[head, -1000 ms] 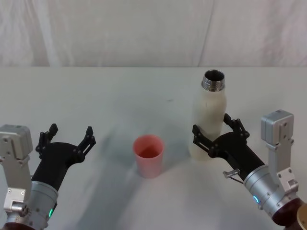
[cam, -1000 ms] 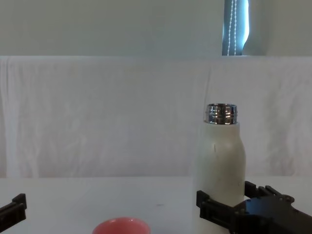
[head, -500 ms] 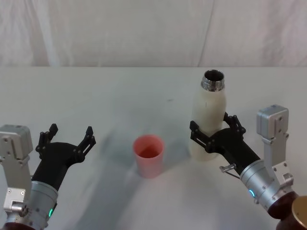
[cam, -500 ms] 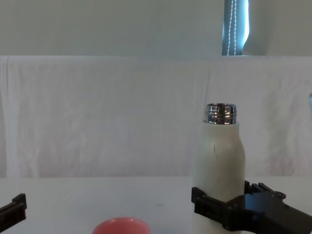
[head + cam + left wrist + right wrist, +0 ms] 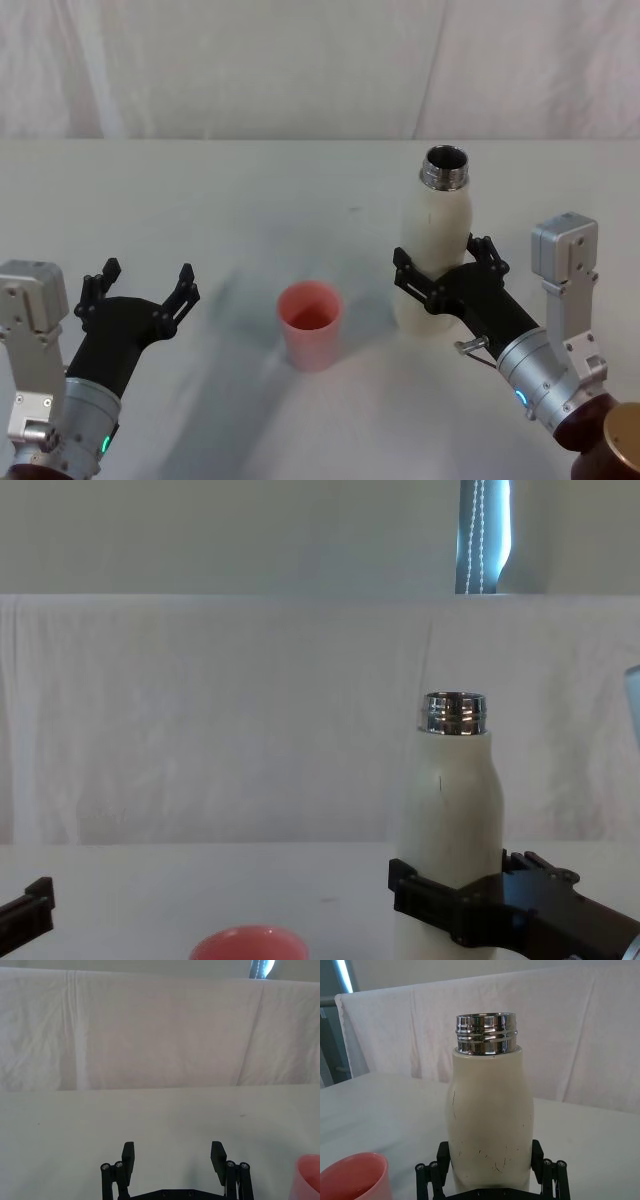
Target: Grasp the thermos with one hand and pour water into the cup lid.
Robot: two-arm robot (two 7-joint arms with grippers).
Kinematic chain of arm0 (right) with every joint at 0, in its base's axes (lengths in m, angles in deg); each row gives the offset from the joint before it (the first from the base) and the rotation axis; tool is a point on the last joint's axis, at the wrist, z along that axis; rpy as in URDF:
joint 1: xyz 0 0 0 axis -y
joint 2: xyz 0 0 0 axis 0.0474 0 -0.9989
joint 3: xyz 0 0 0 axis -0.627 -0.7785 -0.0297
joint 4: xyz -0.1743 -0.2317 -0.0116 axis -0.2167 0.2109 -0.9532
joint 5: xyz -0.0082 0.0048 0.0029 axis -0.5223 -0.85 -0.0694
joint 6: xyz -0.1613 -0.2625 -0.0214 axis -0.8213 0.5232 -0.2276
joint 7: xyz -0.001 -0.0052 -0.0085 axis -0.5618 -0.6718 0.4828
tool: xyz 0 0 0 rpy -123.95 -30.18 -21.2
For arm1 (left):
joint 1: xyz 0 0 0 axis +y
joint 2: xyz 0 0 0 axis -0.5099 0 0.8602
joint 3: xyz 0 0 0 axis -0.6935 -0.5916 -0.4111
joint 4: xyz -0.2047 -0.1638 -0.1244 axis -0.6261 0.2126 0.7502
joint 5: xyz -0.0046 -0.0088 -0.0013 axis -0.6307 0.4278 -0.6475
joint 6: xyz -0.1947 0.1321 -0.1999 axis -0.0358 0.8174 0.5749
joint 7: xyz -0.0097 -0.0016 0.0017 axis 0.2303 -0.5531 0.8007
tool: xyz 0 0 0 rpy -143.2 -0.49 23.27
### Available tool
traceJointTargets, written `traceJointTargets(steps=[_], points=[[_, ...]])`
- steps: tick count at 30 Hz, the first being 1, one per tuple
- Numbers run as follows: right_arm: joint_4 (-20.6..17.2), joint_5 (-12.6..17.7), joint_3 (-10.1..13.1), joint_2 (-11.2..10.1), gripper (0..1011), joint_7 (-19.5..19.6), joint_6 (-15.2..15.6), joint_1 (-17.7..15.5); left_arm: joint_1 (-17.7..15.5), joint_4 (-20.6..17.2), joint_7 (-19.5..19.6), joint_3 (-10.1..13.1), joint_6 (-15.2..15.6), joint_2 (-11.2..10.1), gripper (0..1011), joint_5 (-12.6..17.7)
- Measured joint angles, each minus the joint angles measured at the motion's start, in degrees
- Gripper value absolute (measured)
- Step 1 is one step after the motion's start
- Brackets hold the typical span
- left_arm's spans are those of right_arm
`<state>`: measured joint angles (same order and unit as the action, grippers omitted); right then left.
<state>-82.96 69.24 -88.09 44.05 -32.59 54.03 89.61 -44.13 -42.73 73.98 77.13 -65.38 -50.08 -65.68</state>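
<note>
White cloth hung behind the table (image 5: 250, 200), where the thermos (image 5: 433, 250) stood upright, right of the cup lid (image 5: 310, 322). Over the last second the right gripper (image 5: 440, 272) had slid forward, its open fingers now flanking the bottle's lower body, ready to close. The left gripper (image 5: 140, 290) hung spread wide, idle.

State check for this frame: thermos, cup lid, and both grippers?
thermos: upright on the table, uncapped, neck open.
cup lid: upright, mouth up, standing apart from the thermos.
right gripper: open, fingers on either side of the thermos's lower body.
left gripper: open, holding nothing, near the table's front left.
</note>
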Motion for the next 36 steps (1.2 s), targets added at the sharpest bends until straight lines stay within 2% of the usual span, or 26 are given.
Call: traceJointTargets(steps=[5, 10, 26, 36], points=[[0.0, 0.0, 0.0, 0.0, 1003, 0.0, 0.0, 0.0, 0.0, 0.0, 0.0, 0.0, 0.0, 0.0, 1001, 0.0], [0.0, 0.0, 0.0, -0.1, 959, -0.1, 0.0, 0.0, 0.0, 0.0, 0.0, 0.0, 0.0, 0.0, 1001, 0.0], [-0.1, 0.0, 0.0, -0.1, 956, -0.1, -0.1, -0.1, 0.0, 0.0, 0.0, 0.0, 0.0, 0.0, 1001, 0.0], [-0.9, 0.2, 0.2, -1.0, 955, -0.7, -0.1, 0.2, 0.0, 0.0, 0.0, 0.0, 0.0, 0.0, 1001, 0.0]])
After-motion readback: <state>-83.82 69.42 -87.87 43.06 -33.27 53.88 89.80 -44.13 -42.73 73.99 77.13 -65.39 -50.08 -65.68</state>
